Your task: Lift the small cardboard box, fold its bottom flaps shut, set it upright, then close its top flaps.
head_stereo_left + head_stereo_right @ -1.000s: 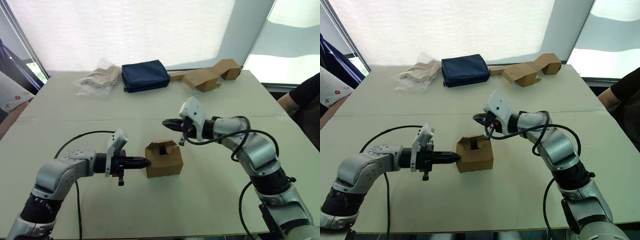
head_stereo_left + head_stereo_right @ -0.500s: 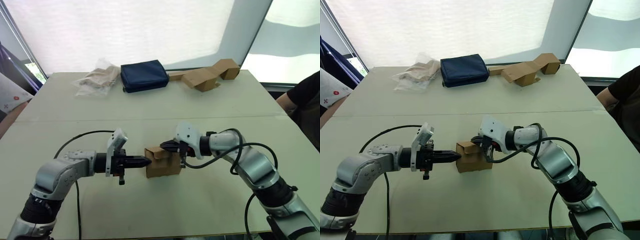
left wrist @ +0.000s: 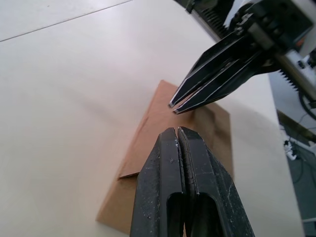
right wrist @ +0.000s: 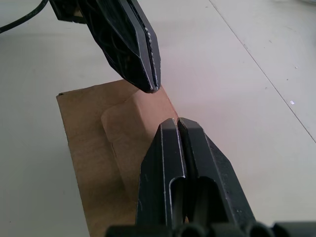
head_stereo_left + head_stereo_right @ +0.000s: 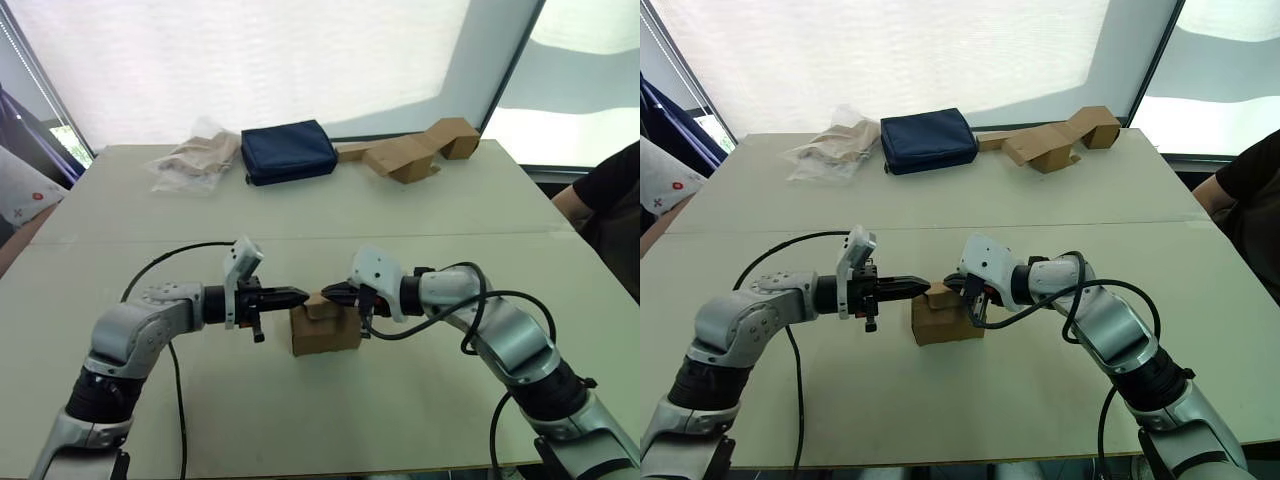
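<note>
Left eye view, small cardboard box (image 5: 324,328) just beneath closed, empty left gripper (image 5: 303,295) and right gripper (image 5: 327,292), tips facing.

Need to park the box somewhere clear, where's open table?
Bare tabletop lies between the small cardboard box and the far row: plastic bag, navy pouch, crooked cardboard piece. Crowded around the box, where left gripper and right gripper meet.

My two head cameras looked forward and down over the table (image 5: 420,400) from slightly offset positions, sharing nearly the same scene. Each wrist camera sat close, looking along its own pincer, and both framed the small cardboard box (image 3: 148,163) top.
</note>
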Robot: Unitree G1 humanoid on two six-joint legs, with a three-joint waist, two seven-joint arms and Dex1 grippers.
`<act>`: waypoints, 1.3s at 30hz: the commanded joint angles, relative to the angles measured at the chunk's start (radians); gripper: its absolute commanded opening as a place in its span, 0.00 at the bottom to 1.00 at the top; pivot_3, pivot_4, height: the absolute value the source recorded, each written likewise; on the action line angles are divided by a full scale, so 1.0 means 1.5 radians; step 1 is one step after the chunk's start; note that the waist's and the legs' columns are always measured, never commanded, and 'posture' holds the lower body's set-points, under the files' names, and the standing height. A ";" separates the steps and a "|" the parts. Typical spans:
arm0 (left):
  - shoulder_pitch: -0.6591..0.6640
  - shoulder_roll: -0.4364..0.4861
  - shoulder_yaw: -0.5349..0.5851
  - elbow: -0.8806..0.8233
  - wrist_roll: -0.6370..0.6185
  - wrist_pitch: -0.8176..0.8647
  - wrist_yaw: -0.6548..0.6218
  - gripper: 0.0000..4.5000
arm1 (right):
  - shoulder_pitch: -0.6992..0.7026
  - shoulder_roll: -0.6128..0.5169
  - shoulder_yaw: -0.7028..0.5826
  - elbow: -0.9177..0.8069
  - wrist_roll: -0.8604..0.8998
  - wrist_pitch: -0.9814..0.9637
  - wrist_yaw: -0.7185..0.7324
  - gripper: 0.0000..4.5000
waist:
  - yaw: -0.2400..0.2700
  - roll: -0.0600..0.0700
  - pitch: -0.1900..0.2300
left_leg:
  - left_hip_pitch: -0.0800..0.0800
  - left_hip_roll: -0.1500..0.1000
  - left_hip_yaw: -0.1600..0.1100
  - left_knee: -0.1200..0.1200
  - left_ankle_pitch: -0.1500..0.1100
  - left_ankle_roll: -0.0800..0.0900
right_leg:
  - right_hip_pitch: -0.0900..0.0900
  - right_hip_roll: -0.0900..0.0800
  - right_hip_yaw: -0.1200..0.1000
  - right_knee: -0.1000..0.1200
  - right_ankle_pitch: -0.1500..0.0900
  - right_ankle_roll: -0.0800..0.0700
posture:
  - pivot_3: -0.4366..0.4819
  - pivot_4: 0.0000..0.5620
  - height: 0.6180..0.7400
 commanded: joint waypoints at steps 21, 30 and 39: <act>-0.004 -0.034 0.000 -0.005 0.008 -0.026 0.012 0.01 | 0.088 -0.032 -0.011 -0.083 0.030 -0.045 0.037 0.00 | -0.001 0.000 0.000 | 0.000 0.000 0.000 0.000 0.000 0.000 | 0.001 0.000 0.000 0.000 0.000 0.000 | 0.48 0.27 1.00; 0.000 -0.036 0.003 -0.008 0.005 -0.022 0.018 0.01 | 0.078 -0.032 0.014 -0.047 -0.018 -0.075 0.035 0.00 | 0.001 0.000 0.000 | 0.000 0.000 0.000 0.000 0.000 0.000 | 0.001 0.000 0.000 0.000 0.000 0.000 | 0.48 0.27 1.00; 0.001 -0.031 0.005 -0.014 -0.001 -0.018 0.020 0.01 | 0.068 -0.027 0.031 -0.018 -0.059 -0.096 0.028 0.00 | 0.001 0.000 0.000 | 0.000 0.000 0.000 0.000 0.000 0.000 | 0.001 0.000 0.000 0.000 0.000 0.000 | 0.48 0.27 1.00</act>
